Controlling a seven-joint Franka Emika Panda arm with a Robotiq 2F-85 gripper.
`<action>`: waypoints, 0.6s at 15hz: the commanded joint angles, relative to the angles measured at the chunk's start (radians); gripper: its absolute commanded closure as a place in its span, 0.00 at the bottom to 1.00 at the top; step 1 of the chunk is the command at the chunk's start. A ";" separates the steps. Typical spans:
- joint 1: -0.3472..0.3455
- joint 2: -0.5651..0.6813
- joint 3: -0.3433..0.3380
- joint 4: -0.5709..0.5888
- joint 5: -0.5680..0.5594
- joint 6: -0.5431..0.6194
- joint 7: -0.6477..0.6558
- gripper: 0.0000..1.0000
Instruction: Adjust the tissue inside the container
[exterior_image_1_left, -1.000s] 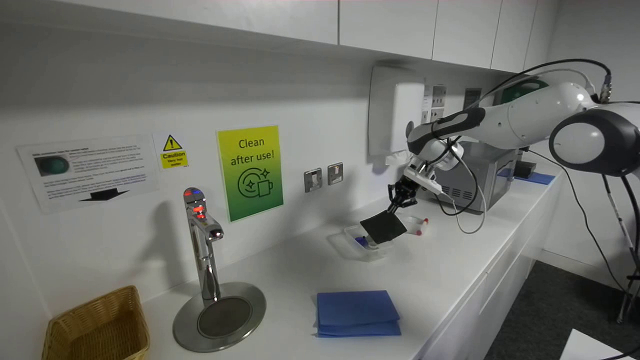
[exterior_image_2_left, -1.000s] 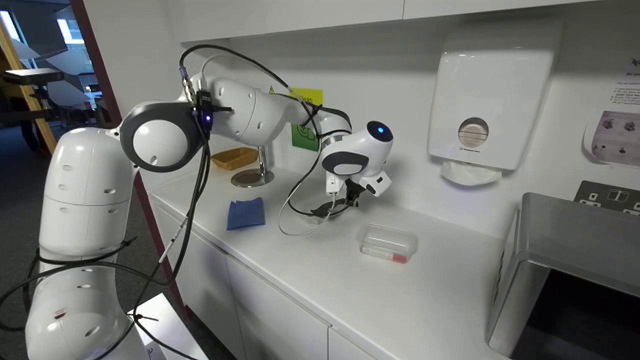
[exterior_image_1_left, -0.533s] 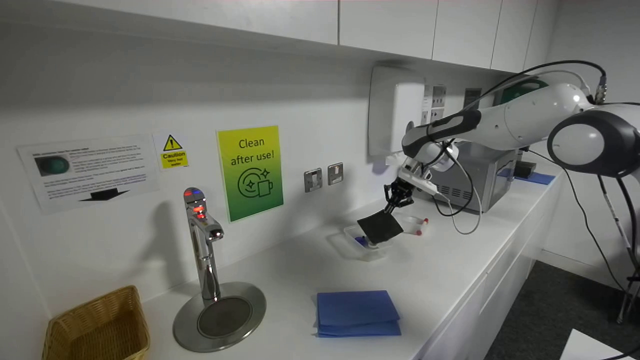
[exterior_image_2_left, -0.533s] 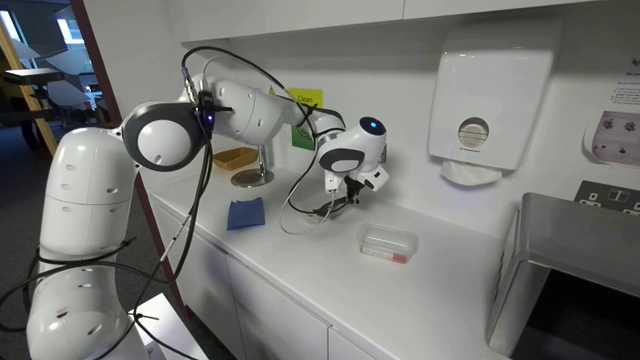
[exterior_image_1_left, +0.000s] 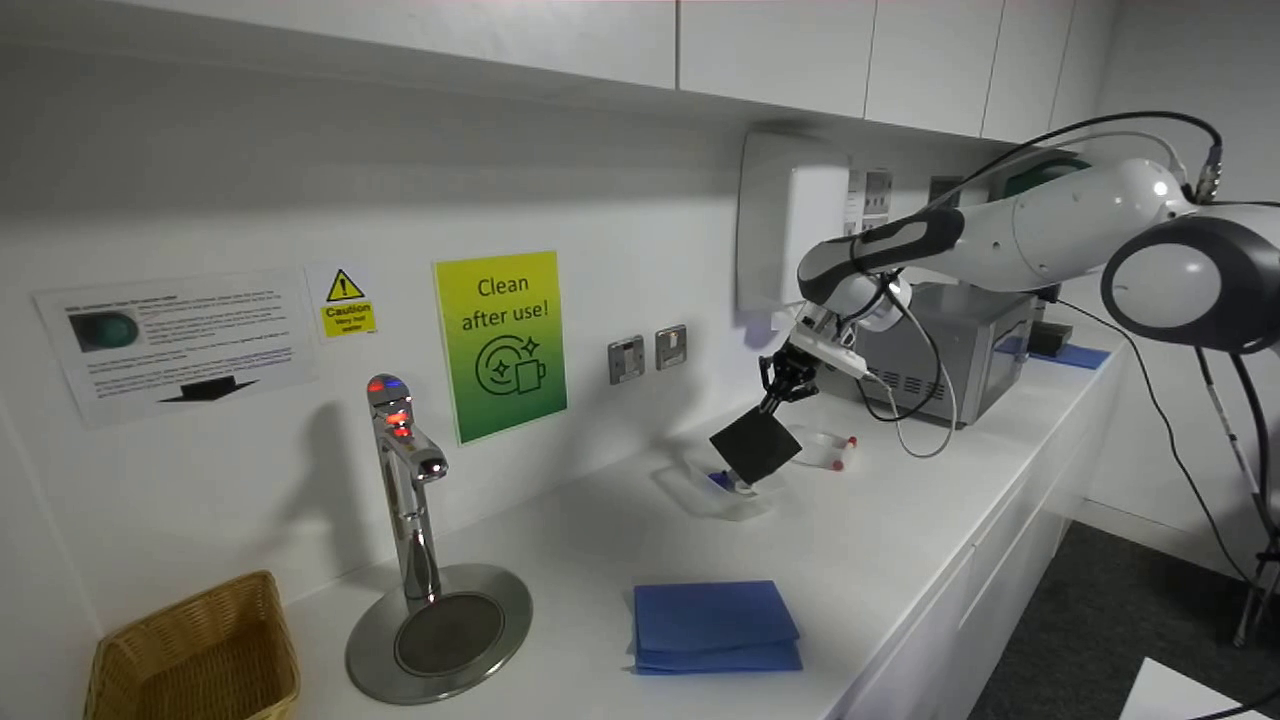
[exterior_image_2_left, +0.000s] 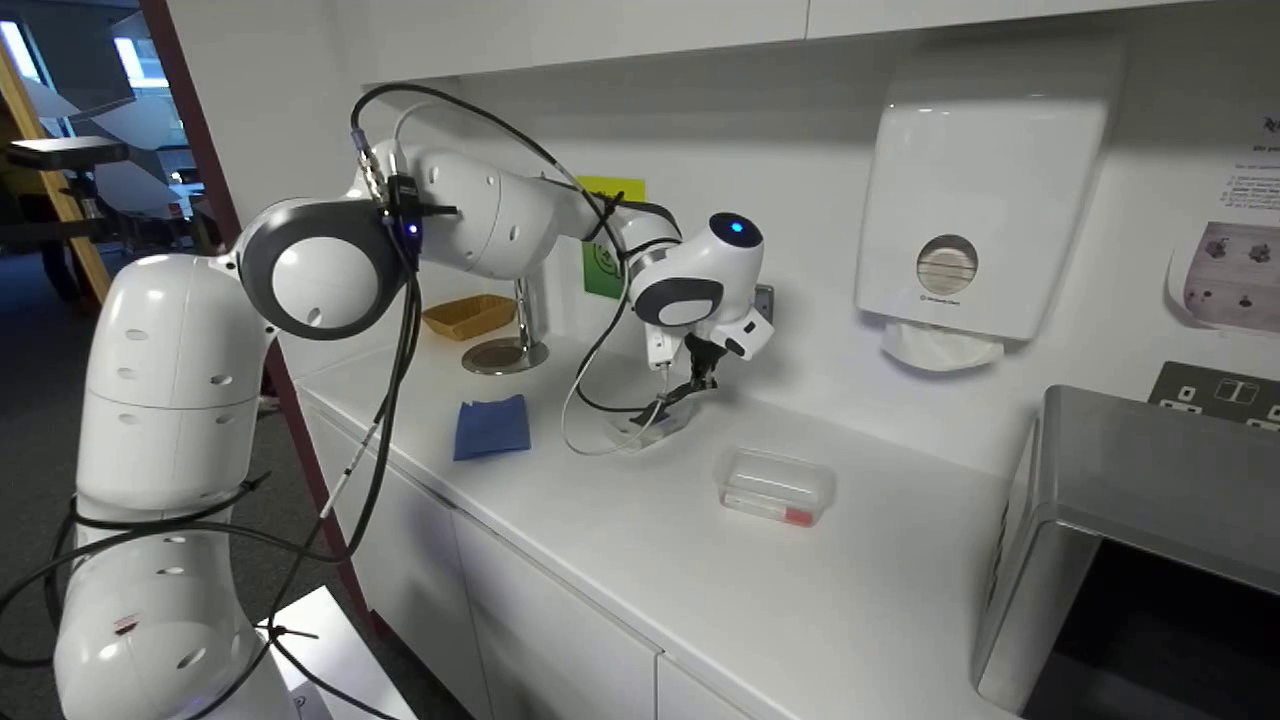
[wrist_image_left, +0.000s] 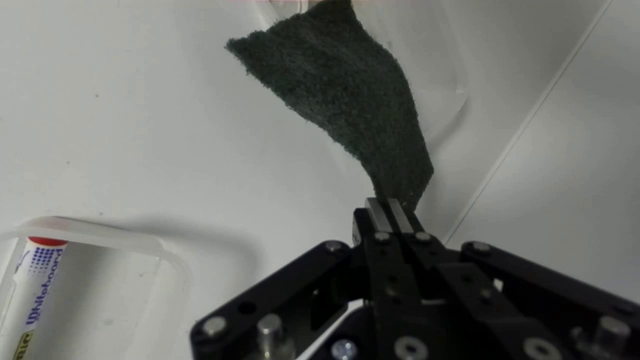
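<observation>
In an exterior view I have a woven basket (exterior_image_1_left: 185, 642) well to the left of my gripper (exterior_image_1_left: 769, 405), then the tap (exterior_image_1_left: 409, 510), nearer to it. A folded blue cloth (exterior_image_1_left: 715, 622) lies on the worktop (exterior_image_1_left: 590, 570), closer to the camera than the gripper and well apart from it. A clear tub (exterior_image_1_left: 752, 503) sits below the gripper, slightly left, with a blue item (exterior_image_1_left: 721, 480) inside, too small to name. The dark cloth (exterior_image_1_left: 757, 446) hangs tilted over that tub; my gripper pinches it at one end, and from here I can't tell whether its lower corner touches the tub. On the wall (exterior_image_1_left: 600, 210) above the gripper is a white dispenser (exterior_image_1_left: 788, 225). Right of the gripper in both exterior views sits a second tub (exterior_image_2_left: 772, 470), with a marker (wrist_image_left: 35, 295) in it. Farther right stands a grey microwave (exterior_image_1_left: 965, 325).
</observation>
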 joint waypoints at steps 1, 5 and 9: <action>-0.008 -0.063 0.010 -0.037 -0.031 0.000 0.016 0.99; -0.010 -0.094 0.010 -0.059 -0.039 -0.011 0.016 0.99; -0.005 -0.123 0.012 -0.091 -0.046 -0.032 0.013 0.99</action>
